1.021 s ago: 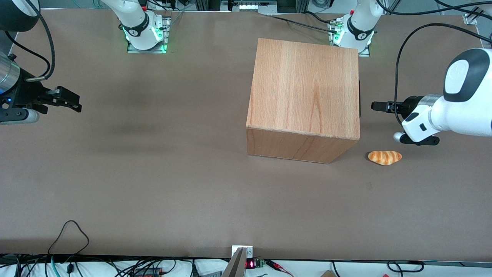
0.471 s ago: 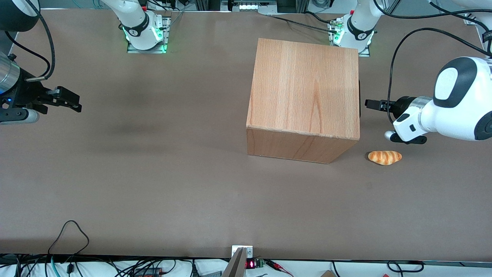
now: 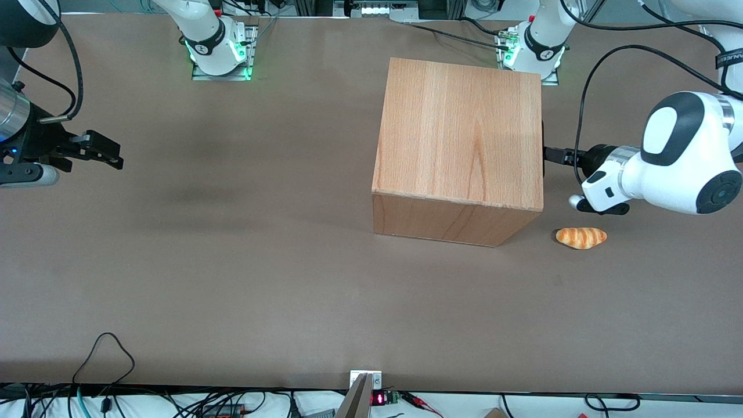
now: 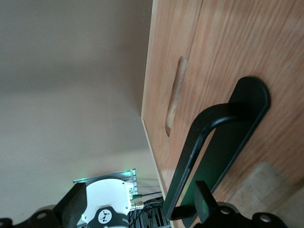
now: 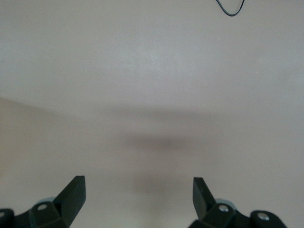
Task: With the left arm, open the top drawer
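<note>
The wooden cabinet point(image 3: 458, 139) stands on the table, with its drawer front facing the working arm's end. The top drawer is shut; its front panel point(image 4: 266, 52) sits flush and carries the long black bar handle point(image 4: 216, 137), which shows as a thin dark strip in the front view point(image 3: 543, 148). The left arm point(image 3: 673, 162) reaches in level with the table. Its gripper point(image 3: 550, 153) is right at the handle. In the left wrist view the gripper point(image 4: 140, 202) is open. One end of the handle lies between the fingers, close to one finger point(image 4: 203, 197).
A bread roll point(image 3: 581, 237) lies on the table beside the cabinet's near corner, under the left arm's wrist and nearer the front camera. A shallow carved groove point(image 4: 174, 97) runs in the wood beside the handle. The arm bases point(image 3: 531, 49) stand at the table's back edge.
The left arm has moved steadily toward the cabinet's drawer front. Its gripper has gone from a short gap away to right at the handle. The cabinet and the roll have not moved.
</note>
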`<state>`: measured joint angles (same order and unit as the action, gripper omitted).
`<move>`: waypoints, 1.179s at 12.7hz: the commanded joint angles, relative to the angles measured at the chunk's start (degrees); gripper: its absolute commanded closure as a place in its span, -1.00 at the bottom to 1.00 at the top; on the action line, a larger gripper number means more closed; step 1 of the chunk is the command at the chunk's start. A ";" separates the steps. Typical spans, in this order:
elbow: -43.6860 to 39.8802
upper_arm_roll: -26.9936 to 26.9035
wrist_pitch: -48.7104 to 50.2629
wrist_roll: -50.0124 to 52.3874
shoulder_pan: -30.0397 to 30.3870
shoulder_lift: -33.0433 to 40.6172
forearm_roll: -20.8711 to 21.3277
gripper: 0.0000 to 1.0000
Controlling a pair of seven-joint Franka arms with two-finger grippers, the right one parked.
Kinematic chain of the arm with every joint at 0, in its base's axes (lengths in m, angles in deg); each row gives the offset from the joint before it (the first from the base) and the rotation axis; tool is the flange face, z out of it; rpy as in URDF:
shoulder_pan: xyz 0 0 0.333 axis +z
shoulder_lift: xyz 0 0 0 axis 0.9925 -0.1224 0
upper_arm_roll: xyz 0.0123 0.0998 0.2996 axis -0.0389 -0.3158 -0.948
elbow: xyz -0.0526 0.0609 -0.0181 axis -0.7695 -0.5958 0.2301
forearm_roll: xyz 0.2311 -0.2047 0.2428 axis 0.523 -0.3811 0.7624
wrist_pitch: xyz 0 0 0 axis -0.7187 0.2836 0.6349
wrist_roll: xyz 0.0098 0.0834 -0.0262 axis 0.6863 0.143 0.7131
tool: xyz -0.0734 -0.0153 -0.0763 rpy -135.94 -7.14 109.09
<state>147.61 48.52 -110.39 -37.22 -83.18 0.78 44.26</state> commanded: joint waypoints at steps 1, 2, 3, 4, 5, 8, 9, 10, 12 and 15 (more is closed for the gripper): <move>1.43 0.25 -0.97 -1.70 -0.14 0.64 -1.47 -1.00; 1.43 0.77 -1.14 -1.70 -0.15 0.55 -1.47 -1.00; 1.43 0.78 -1.67 -1.79 -0.15 0.37 -1.47 -1.00; 1.43 0.78 -1.76 -2.23 -0.15 -0.15 -1.47 -1.00; 1.43 0.78 -2.02 -2.75 -0.15 -0.50 -1.39 -1.00; 1.69 0.69 -3.86 -3.72 -0.06 -1.82 -1.04 -1.00; 1.61 0.77 -4.13 -3.72 -0.06 -2.26 -0.95 -1.00; 1.61 0.78 -4.39 -3.72 -0.06 -2.61 -0.86 -1.00; 1.52 0.69 -5.36 -3.72 -0.06 -3.23 -0.51 -1.00; -0.40 0.34 -5.45 -3.72 1.87 -3.76 1.42 -1.00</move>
<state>149.01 49.16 -114.48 -40.10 -82.84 -1.76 44.21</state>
